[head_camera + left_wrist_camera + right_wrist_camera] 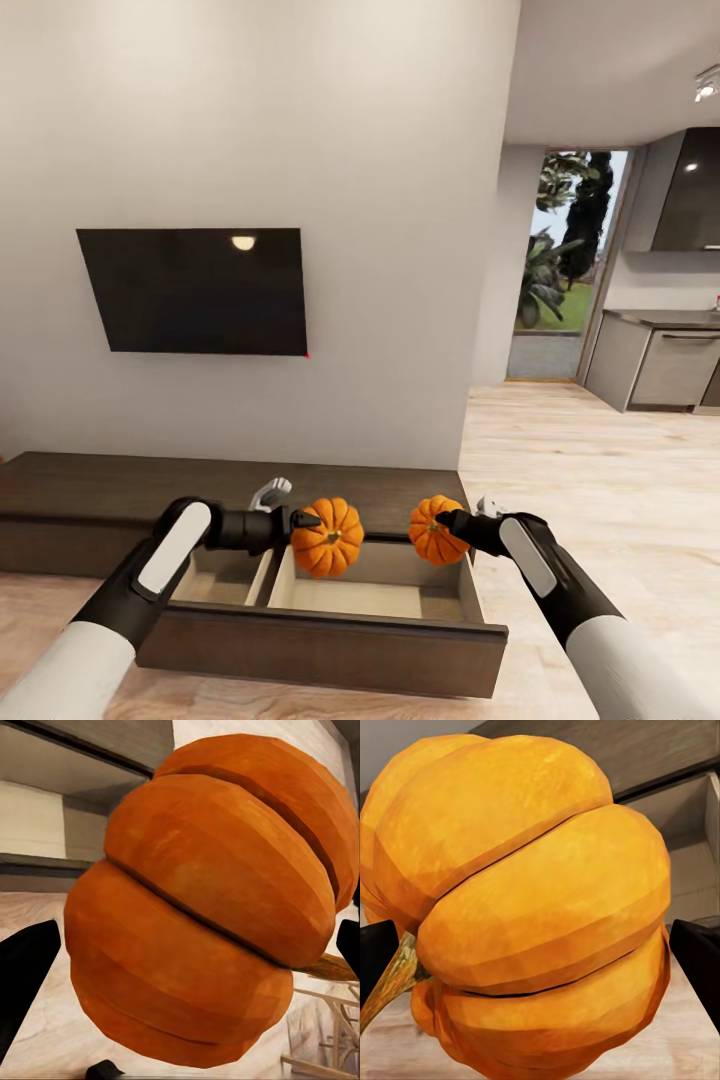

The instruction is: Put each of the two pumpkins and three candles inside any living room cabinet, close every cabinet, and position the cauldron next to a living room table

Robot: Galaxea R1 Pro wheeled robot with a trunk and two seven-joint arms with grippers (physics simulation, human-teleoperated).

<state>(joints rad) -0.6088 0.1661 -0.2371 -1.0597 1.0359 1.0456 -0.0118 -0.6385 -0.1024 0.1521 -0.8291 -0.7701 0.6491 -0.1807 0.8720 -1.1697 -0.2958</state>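
Two orange ribbed pumpkins hang above the open drawer (350, 590) of the dark brown cabinet (120, 490). My left gripper (312, 521) is shut on the left pumpkin (328, 538), which fills the left wrist view (202, 907) between black fingers (22, 967). My right gripper (445, 519) is shut on the right pumpkin (435, 531), seen close in the right wrist view (525, 907) with its stem to one side. The drawer has a light wood inside with a divider and looks bare.
A black TV (195, 290) hangs on the wall above the cabinet. The pulled-out drawer front (320, 650) juts toward me. Light plank floor (600, 480) runs right toward grey kitchen units (660, 365) and a glass door (560, 270).
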